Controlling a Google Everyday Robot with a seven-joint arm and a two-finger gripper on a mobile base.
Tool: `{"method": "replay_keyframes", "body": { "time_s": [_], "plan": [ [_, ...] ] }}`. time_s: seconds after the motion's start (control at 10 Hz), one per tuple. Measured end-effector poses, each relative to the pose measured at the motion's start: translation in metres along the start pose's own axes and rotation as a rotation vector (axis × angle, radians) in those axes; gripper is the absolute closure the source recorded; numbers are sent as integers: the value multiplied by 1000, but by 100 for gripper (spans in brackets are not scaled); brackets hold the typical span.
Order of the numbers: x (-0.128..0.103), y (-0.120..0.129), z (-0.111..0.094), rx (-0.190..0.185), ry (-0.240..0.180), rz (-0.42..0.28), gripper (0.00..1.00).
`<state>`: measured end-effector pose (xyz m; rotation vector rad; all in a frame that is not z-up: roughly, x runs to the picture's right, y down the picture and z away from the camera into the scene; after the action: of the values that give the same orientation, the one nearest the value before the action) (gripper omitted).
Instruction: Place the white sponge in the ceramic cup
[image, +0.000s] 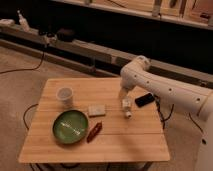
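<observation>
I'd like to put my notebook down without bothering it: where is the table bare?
Bare: the near corner of the table in front of the white bottle; also the far strip behind the ceramic cup. Crowded: the middle, with the white sponge, green plate, red-brown item, and the pincer by the bottle.

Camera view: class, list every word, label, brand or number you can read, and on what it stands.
None can be read.
The white bottle, ceramic cup, white sponge and green plate show no legible marks.
The gripper, close above the bottle, shows none either.
</observation>
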<state>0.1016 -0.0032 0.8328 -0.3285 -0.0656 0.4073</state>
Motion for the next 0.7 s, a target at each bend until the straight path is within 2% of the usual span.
{"method": "replay_keyframes", "body": {
  "time_s": [0.2,0.3,0.5,0.7],
  "plan": [
    [-43,30,7,-116,-116,-129,20],
    [-51,43,14,-169,-145,-172,20],
    [-56,61,25,-248,-175,-226,20],
    [-58,65,28,-265,-183,-239,20]
  ]
}}
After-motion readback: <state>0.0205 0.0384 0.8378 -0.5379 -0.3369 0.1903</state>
